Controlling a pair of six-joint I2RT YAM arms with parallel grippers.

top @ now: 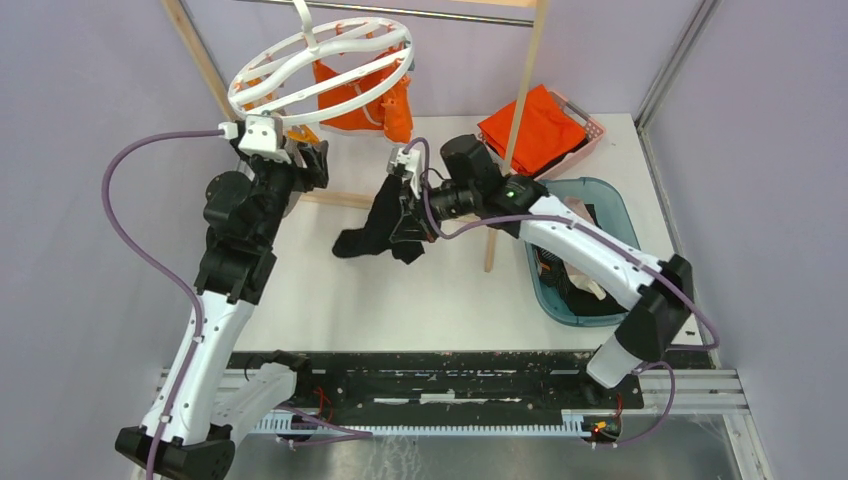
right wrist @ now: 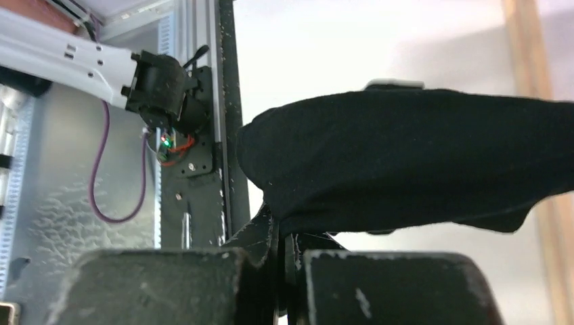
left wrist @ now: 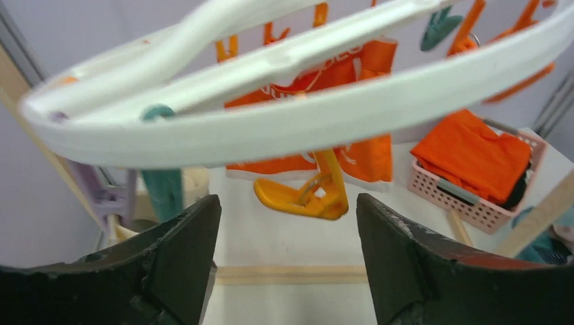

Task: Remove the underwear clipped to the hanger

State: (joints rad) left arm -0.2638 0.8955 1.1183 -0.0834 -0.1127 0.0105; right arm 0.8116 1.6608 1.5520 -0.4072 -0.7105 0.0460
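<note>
Black underwear [top: 372, 238]: off the hanger [top: 322, 62], clenched in right gripper [right wrist: 284, 244] mid-table; orange underwear [top: 362, 102]: clipped at the far rim, left gripper [left wrist: 288, 223] spread empty beneath; third pair perhaps in the right tub [top: 541, 288].

Lab test cell; plain partition walls [top: 60, 80]; aluminium rail mount [top: 710, 390].

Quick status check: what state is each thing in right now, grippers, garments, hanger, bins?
left gripper: open, empty, close to hanger.
right gripper: shut on black underwear.
black underwear: off hanger, dangling from right gripper.
orange underwear: clipped to hanger.
hanger: hanging, tilted.
blue bin: holds clothing.
pink basket: holds folded orange cloth.
</note>
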